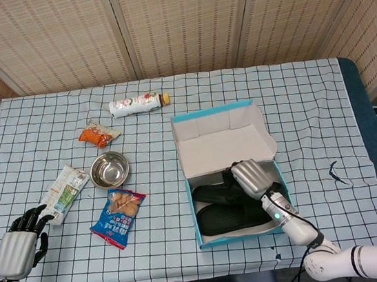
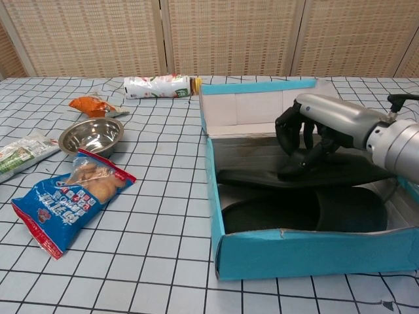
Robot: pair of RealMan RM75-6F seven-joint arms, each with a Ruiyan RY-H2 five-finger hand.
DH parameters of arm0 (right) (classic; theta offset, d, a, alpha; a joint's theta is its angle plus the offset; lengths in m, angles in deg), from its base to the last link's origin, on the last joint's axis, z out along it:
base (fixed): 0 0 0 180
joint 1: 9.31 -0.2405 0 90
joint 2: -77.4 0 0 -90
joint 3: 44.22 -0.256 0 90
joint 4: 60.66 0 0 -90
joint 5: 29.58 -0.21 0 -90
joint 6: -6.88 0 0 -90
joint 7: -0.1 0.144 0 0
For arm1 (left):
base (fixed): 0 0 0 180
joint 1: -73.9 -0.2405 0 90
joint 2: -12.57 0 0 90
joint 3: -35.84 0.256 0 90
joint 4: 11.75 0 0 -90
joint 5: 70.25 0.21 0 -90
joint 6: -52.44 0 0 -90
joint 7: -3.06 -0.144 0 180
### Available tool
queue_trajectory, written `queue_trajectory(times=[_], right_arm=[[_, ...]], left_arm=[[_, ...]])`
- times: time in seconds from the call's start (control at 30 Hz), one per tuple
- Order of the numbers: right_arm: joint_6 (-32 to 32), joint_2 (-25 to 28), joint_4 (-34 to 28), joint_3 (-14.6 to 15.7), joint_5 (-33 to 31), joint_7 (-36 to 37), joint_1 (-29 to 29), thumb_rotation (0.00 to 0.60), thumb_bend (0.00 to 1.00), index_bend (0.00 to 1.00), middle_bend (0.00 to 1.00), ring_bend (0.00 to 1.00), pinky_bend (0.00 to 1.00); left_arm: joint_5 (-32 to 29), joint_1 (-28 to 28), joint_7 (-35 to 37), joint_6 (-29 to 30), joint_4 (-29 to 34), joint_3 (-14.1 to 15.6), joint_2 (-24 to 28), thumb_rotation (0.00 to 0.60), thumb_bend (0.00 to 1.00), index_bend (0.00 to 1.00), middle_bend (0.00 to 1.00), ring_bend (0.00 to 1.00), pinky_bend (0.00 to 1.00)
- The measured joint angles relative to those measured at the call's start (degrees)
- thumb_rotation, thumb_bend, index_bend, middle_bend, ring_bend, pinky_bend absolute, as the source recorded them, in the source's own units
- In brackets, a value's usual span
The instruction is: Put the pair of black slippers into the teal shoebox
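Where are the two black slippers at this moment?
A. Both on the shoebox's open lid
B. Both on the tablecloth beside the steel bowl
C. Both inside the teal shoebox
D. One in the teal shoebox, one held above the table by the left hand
C. Both black slippers lie side by side inside the teal shoebox, with the right hand reaching in and its fingers on the far one.

A checked blue-and-white cloth [image 1: 293, 92] is spread over the desk, and woven panels [image 1: 180, 24] are seen behind it. A plastic bottle [image 1: 139, 103] is laid on its side near the far edge, with an orange snack packet [image 1: 97, 134] nearer the front and a steel bowl [image 1: 109, 169] just in front of that. A blue snack bag [image 1: 119, 217] is placed in front of the bowl, and a green-and-white packet [image 1: 64, 191] is seen further left.
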Motion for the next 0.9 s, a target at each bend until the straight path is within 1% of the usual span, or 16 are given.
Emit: queue_trajectory(times=[0.07,0.13,0.23,0.37,0.47,0.5,0.57,0.63,0.7,0.73,0.8,0.9], right_arm=[[-0.2,0.5,-0.5,-0.4,0.5,0.9,0.1,0.600,0.06,0.63,0.61,0.44,0.48],[-0.4,1.3,-1.3,-0.7,1.0,1.8,0.1,0.600,0.06,0.59,0.58,0.38,0.44],[-1.0,3.1,-3.4,-1.1,2.2,3.8,0.5,0.600,0.06,0.55,0.49,0.24,0.39],[-2.0,7.0,-6.8,-1.3,3.9,5.7,1.4,0.600,0.06,0.52,0.39,0.16,0.32],[-2.3,10.3,-9.5,-1.1,4.9,6.9,2.2,0.600,0.06,0.50,0.34,0.13,0.30],[-2.4,11.3,-10.3,-0.9,5.2,7.3,2.4,0.600,0.06,0.49,0.34,0.15,0.30],[-2.9,13.4,-11.9,-0.5,6.3,8.1,3.3,0.600,0.06,0.51,0.40,0.25,0.36],[-3.7,14.6,-13.0,0.2,7.2,8.3,4.2,0.600,0.06,0.59,0.53,0.42,0.49],[-4.5,15.1,-13.5,0.9,8.0,7.7,4.8,0.600,0.06,0.66,0.61,0.52,0.59],[-4.7,15.2,-13.7,1.1,8.1,7.1,5.0,0.600,0.07,0.69,0.65,0.56,0.63],[-5.2,15.3,-13.9,1.7,8.6,5.5,5.5,0.600,0.08,0.74,0.70,0.61,0.67],[-5.5,15.1,-13.9,2.6,8.8,3.4,6.1,0.600,0.09,0.76,0.72,0.62,0.69]], left_arm=[[0.0,0.0,0.0,0.0,0.0,0.0,0.0,0.600,0.67,0.30,0.14,0.16,0.29],[0.1,0.0,-0.2,0.0,-0.1,0.0,0.0,0.600,0.67,0.30,0.14,0.16,0.29],[0.2,0.0,-0.1,0.1,0.1,0.1,0.0,0.600,0.67,0.30,0.14,0.16,0.29],[0.2,0.0,-0.3,0.2,0.0,0.1,0.0,0.600,0.67,0.30,0.14,0.16,0.29],[0.2,0.0,-0.1,0.1,0.1,0.1,0.0,0.600,0.67,0.30,0.14,0.16,0.29],[0.2,0.0,-0.2,0.1,0.1,0.1,0.0,0.600,0.67,0.30,0.14,0.16,0.29],[0.1,0.0,-0.4,0.0,0.0,0.1,-0.1,0.600,0.67,0.30,0.14,0.16,0.29],[-0.1,0.1,-0.4,-0.2,0.0,0.0,-0.1,0.600,0.67,0.30,0.14,0.16,0.29],[-0.1,0.1,-0.5,-0.3,0.0,0.0,-0.1,0.600,0.67,0.30,0.14,0.16,0.29],[-0.1,0.1,-0.6,-0.3,0.0,0.0,-0.2,0.600,0.67,0.30,0.14,0.16,0.29],[-0.1,0.1,-0.7,-0.4,-0.1,0.1,-0.2,0.600,0.67,0.30,0.14,0.16,0.29],[0.0,0.1,-0.6,-0.4,0.0,0.1,-0.2,0.600,0.67,0.30,0.14,0.16,0.29]])
